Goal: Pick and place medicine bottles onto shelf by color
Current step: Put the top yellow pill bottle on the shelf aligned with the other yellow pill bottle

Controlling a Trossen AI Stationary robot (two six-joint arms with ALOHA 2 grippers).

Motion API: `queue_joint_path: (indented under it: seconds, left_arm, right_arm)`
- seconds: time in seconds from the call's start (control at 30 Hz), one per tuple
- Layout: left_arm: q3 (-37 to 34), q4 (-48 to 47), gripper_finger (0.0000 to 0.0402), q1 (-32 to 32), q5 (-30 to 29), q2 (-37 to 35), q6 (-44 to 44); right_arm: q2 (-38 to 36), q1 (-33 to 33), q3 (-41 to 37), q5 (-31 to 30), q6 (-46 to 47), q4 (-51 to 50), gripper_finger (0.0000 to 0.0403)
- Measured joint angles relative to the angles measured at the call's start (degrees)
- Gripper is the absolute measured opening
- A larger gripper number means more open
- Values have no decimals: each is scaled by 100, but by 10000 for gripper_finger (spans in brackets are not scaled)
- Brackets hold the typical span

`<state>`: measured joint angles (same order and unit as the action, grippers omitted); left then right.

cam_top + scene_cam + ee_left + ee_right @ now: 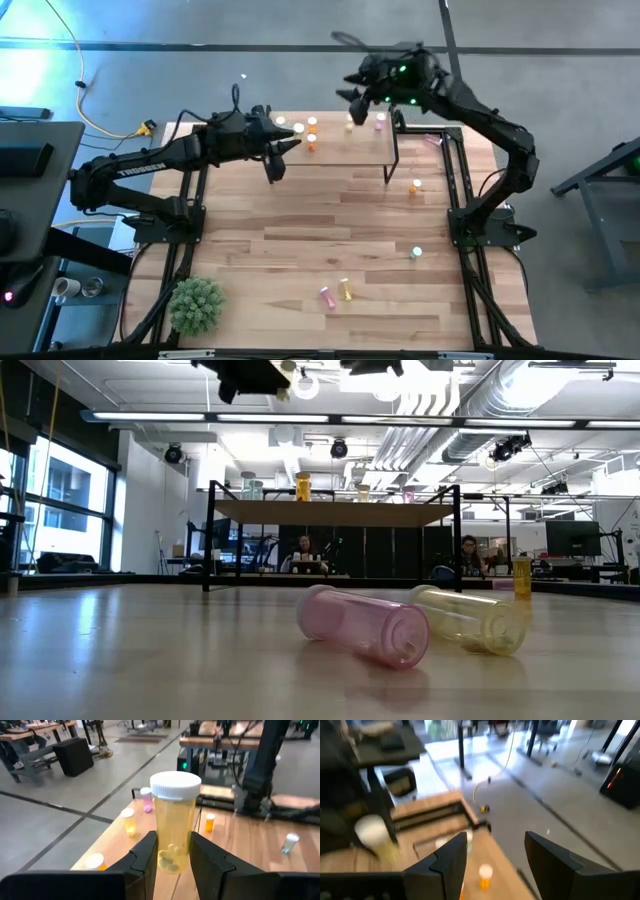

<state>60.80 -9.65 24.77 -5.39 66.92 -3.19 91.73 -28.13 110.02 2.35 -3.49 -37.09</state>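
Gripping a yellow bottle (174, 822) low on its body, the left hand (172, 857) has its fingers shut tight against both sides, with the white cap standing clear above them, so the bottle's long axis runs upright between the fingers. In the high view this hand (283, 150) hangs over the near left part of the shelf (350, 150), which lies just ahead of it and slightly toward the right arm. On the shelf top several bottles already stand upright: a yellow one (128, 821) and a pink one (146, 800) show beyond the held bottle in the left wrist view, and an orange one (210, 822) stands nearer. The coming move likely turns on carrying the held bottle forward and a little across to set it beside the standing yellow one, keeping it vertical so it lands on its base. The right hand (362, 92) hovers above the far right end of the shelf, its fingers partly open and holding nothing, as its own wrist view shows. The left hand is plainly the one placed for this step. Out on the surface (300, 230), loose bottles remain: a pink bottle (365, 624) and a yellow bottle (470, 618) lie on their sides near the front, touching or nearly so, well apart from both hands.
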Motion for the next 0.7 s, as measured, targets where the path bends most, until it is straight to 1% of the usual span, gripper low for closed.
queue_joint_path:
  seconds: [0.13, 0.23, 0.37, 0.53, 0.6, 0.7]
  left_arm:
    - [0, 86, 90, -2, 22, 380, -111]
    - [0, 246, 90, 1, 109, 620, -259]
    - [0, 542, 90, 48, 503, 852, -312]
    - [0, 872, 90, 70, 961, 987, -296]
    - [0, 936, 90, 64, 1019, 985, -301]
    - [0, 949, 90, 8, 1034, 985, -302]
  right_arm:
    - [-3, -9, 480, -2, 0, -56, 190]
    - [-3, -9, 778, 39, -1, -375, 190]
    - [-3, 2, 941, 453, 70, -830, 190]
    - [36, 71, 951, 1209, 174, -1480, 190]
    - [104, 165, 952, 1299, 104, -1705, 190]
    - [202, 371, 952, 1316, -169, -1775, 190]
